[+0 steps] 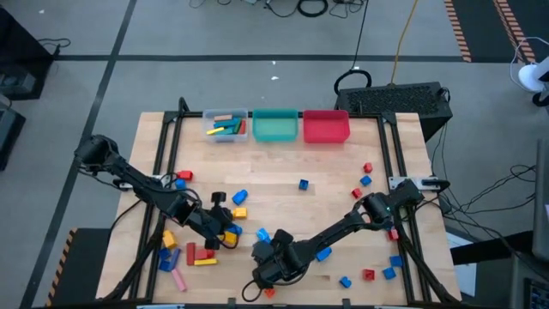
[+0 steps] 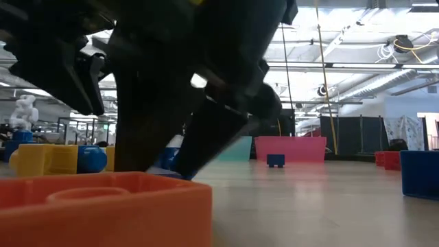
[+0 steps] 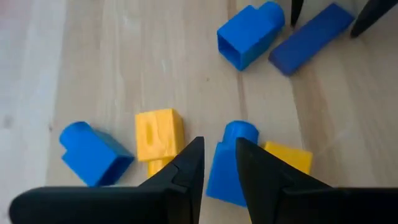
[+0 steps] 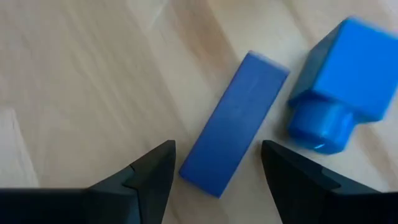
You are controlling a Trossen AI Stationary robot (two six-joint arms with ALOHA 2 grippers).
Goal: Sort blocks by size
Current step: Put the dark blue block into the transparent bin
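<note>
Wooden boards formed the bench [image 1: 292, 202], where blocks [image 1: 302, 184] were scattered, with three bins [image 1: 275, 126] lined along the far edge. At the near edge, the right tool [image 4: 217, 171] was held spread over a long blue bar [image 4: 235, 132], beside a blue brick [image 4: 341, 84]. The left tool [image 3: 219, 165] was seen empty above a small blue block [image 3: 227, 165] among yellow blocks [image 3: 159, 133].

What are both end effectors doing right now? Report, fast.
Left end effector: partly closed, empty, above a small blue block.
Right end effector: open, fingers on either side of a long blue block, not gripping it.
</note>
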